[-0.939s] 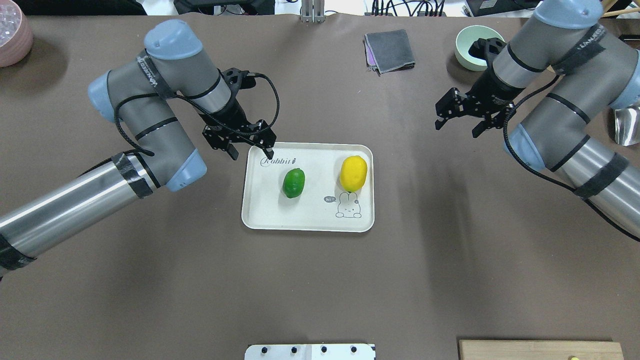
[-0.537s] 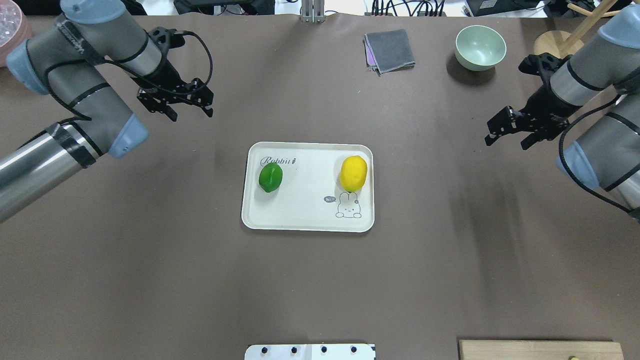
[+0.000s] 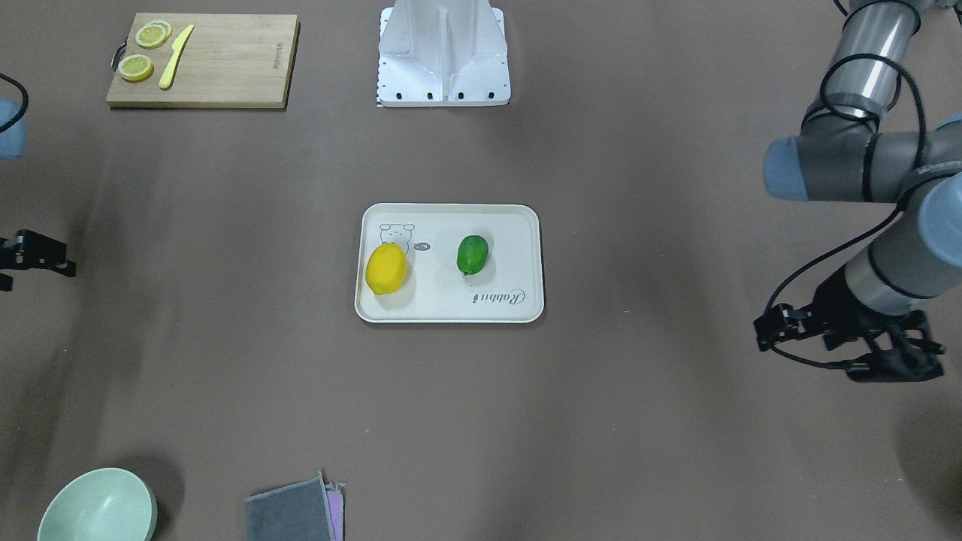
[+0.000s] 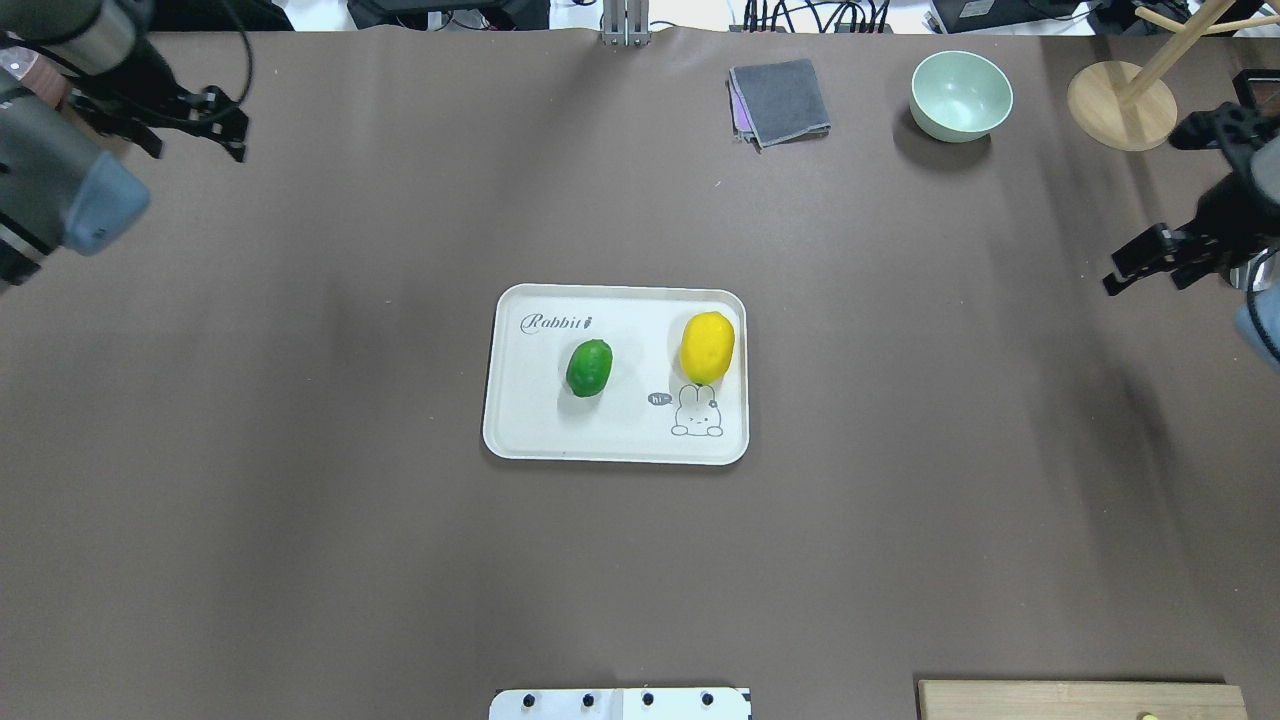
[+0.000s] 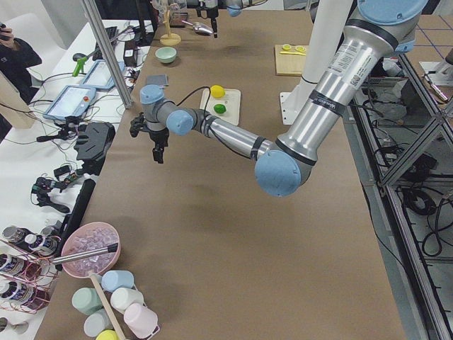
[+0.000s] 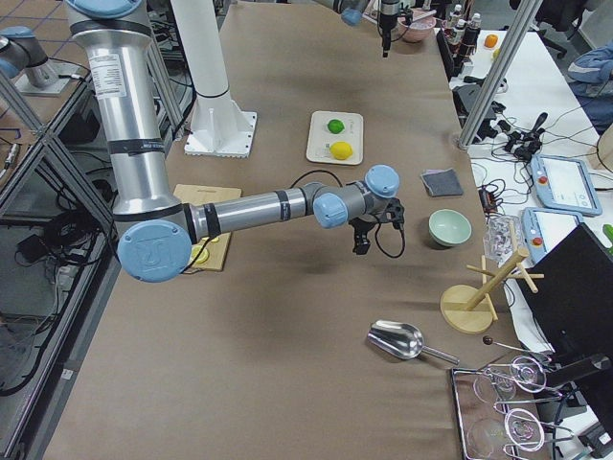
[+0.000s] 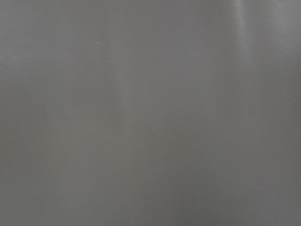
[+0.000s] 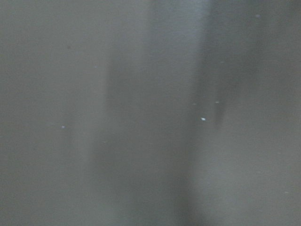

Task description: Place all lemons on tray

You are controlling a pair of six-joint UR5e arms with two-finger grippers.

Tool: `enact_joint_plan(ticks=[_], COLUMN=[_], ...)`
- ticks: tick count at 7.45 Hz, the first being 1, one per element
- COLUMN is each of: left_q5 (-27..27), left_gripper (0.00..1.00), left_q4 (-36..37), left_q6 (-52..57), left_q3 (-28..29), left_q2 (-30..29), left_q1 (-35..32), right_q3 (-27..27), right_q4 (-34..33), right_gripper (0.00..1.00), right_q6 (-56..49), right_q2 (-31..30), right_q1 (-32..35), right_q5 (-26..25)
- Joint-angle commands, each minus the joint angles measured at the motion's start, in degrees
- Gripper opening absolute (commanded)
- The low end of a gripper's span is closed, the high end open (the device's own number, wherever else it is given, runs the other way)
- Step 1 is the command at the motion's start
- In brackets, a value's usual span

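Observation:
The off-white tray (image 4: 620,432) lies at the table's middle and also shows in the front view (image 3: 421,302). The yellow lemon (image 4: 707,346) (image 3: 386,269) lies on it beside the rabbit drawing. The green lemon (image 4: 589,367) (image 3: 472,254) lies on it near the middle. My left gripper (image 4: 195,148) is open and empty at the far left, well away from the tray. My right gripper (image 4: 1150,282) is open and empty near the right edge. Both wrist views show only blurred brown table.
A mint bowl (image 4: 960,95), a grey cloth (image 4: 780,100) and a wooden stand (image 4: 1120,105) sit along the far edge. A wooden cutting board (image 3: 218,60) with lemon slices (image 3: 136,68) and a yellow knife lies near the robot's base (image 3: 443,52).
Both arms have swung outward, away from the tray, toward the table's sides. The green lemon shifted left on the tray, then returned near its middle. The yellow lemon has not moved.

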Motion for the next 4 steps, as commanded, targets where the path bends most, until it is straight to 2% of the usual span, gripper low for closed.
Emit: enact_joint_plan(ticks=[1, 3, 4], left_q5=[4.6, 3.4, 0.5], left_gripper=[0.98, 0.98, 0.98], left_q4=[4.8, 3.7, 3.6], left_q6=[14.0, 19.3, 19.4], left_q3=[-7.4, -8.3, -8.0], left_q2=[11.1, 17.5, 19.2], left_q1=[-4.4, -8.2, -10.8], right_q3=[1.9, 3.2, 4.0], right_q4=[-12.9, -18.8, -19.0], right_gripper=[0.99, 0.96, 0.92], right_q6=[-11.1, -14.9, -17.1], right_q2=[-0.8, -2.1, -3.6], right_q1=[8.9, 14.2, 17.3], right_q5=[-0.9, -0.9, -0.9])
